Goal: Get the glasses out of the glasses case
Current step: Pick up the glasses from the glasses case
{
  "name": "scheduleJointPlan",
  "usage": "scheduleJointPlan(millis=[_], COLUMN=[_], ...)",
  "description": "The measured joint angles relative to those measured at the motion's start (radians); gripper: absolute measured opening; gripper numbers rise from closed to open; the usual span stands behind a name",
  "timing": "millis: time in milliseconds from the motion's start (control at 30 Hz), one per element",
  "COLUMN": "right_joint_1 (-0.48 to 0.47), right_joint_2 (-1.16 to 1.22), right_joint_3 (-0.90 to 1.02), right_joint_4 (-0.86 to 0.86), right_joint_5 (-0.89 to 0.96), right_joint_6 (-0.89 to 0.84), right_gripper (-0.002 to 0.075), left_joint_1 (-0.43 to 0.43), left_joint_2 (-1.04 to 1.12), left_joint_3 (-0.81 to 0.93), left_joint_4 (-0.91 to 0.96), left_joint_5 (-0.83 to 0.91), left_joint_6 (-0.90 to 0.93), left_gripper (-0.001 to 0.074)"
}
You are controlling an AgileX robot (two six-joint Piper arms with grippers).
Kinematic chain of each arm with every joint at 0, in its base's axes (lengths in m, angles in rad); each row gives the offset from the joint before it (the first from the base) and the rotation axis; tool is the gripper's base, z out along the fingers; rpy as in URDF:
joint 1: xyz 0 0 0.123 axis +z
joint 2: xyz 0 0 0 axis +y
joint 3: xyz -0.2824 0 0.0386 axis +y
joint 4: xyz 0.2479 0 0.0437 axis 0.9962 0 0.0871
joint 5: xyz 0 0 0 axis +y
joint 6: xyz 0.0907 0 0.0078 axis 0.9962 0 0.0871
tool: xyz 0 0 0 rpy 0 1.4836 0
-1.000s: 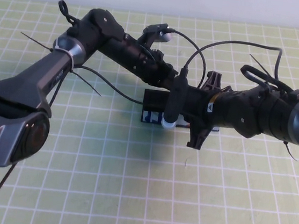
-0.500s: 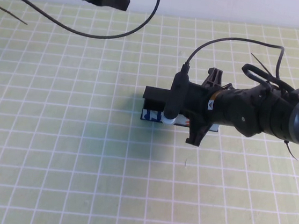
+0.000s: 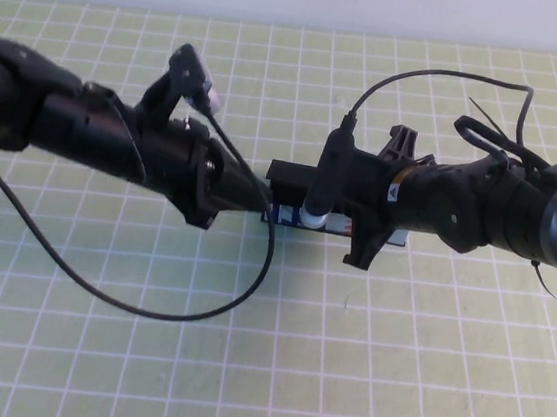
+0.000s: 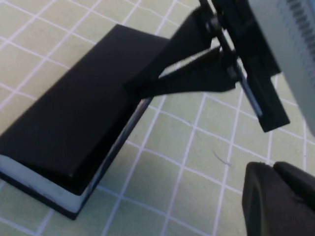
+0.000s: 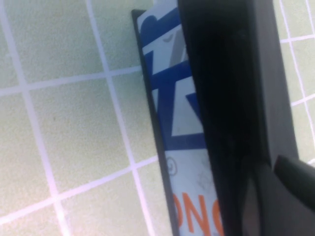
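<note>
The glasses case (image 3: 287,177) is a long black box lying mid-table, lid down, its pale printed side (image 3: 288,216) towards me. It also shows in the left wrist view (image 4: 74,113) and in the right wrist view (image 5: 182,123) with blue and orange marks. My right gripper (image 3: 375,204) sits over the case's right half, fingers shut together; one finger (image 4: 182,73) rests at the lid's edge. My left gripper (image 3: 255,198) is at the case's left end, shut and empty (image 4: 275,196), well above the mat. The glasses are hidden.
A green mat with a white grid (image 3: 240,365) covers the table. The left arm's black cable (image 3: 196,312) hangs in a loop over the mat in front of the case. A pale wall runs along the far edge.
The left arm lay over the case, swung away to the far left, and now has come back high with its gripper at the case's left end. The right arm and case have not moved.
</note>
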Motion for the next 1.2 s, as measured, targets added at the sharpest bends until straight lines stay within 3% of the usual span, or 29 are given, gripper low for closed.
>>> scheduleJointPlan(millis=[133, 667, 1200], right_joint_1=[0.0, 0.0, 0.0], right_joint_2=[-0.015, -0.024, -0.031], right_joint_3=[0.0, 0.0, 0.0], right_joint_4=[0.015, 0.065, 0.124], right_joint_5=[0.0, 0.0, -0.011], right_joint_6=[0.0, 0.004, 0.004], right_gripper=[0.0013, 0.0006, 0.0004], left_joint_1=[-0.002, -0.002, -0.034], left_joint_2=[0.039, 0.196, 0.292], left_joint_3=[0.076, 0.085, -0.065], left_joint_4=[-0.118, -0.459, -0.467], left_joint_5=[-0.032, -0.1, -0.156], left_joint_6=[0.182, 0.471, 0.417], left_gripper=[-0.0004, -0.0004, -0.0004])
